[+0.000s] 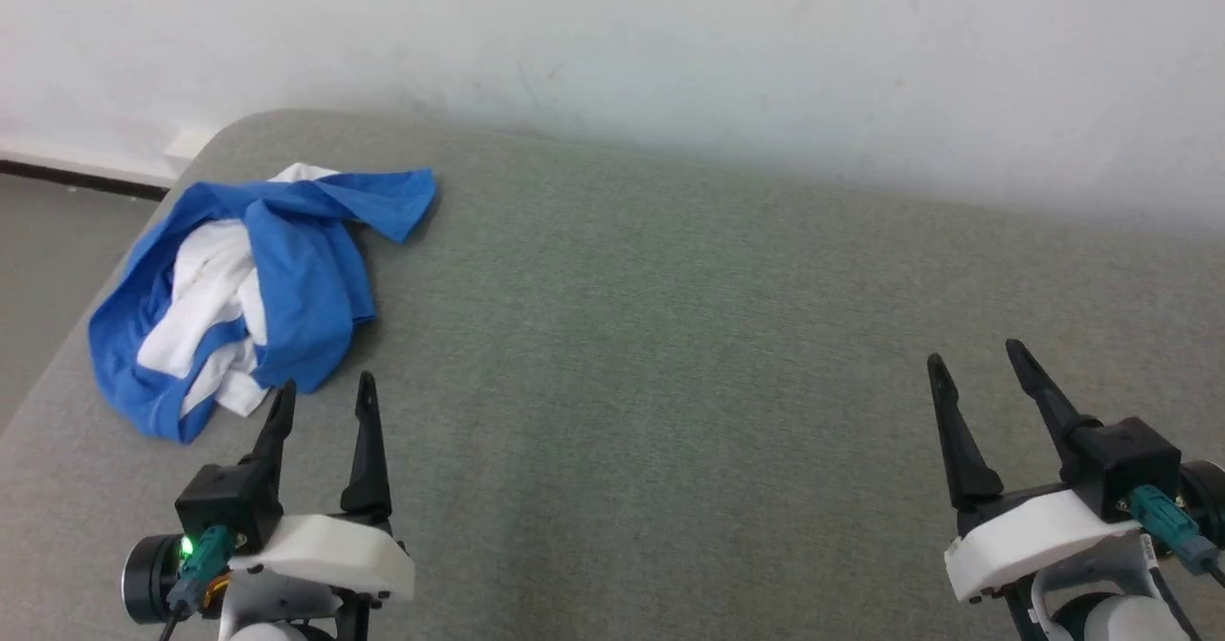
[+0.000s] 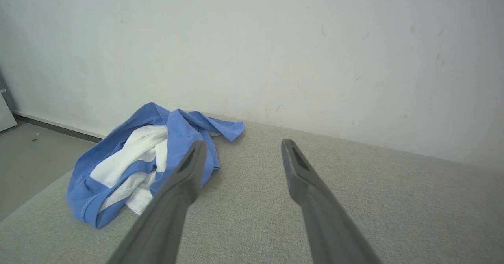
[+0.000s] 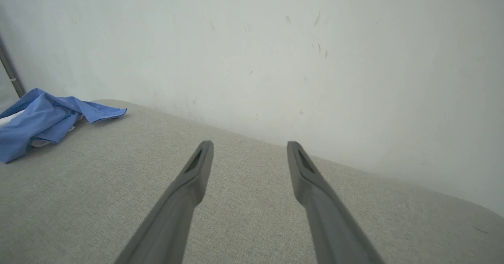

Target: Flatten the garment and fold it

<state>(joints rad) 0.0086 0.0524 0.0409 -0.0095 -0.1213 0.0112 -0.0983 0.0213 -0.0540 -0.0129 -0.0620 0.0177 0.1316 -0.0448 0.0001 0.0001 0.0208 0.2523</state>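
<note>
A pale, scuffed wall [image 1: 670,38] stands behind everything, matte and faintly marked. Below it spreads the counter [image 1: 670,335], covered in a grey-green woven fabric with a fine, even grain and a rounded far-left corner; a strip of grey floor [image 1: 48,268] shows past that corner.

The garment [image 1: 287,268] lies crumpled in a loose heap on the counter's far-left part, near the rounded corner. It is soft cloth, bright blue folds wrapped around bunched white panels, with 1 blue flap pointing off to the right.

The left tool [image 1: 325,383] sits at the lower left, its 2 long dark tapered fingers spread wide with nothing between them. Its outer fingertip looks just beside the garment's near edge; it does not touch the cloth. The right tool [image 1: 972,352] is at the lower right, well apart from the garment, likewise spread wide and holding nothing, over bare fabric.
</note>
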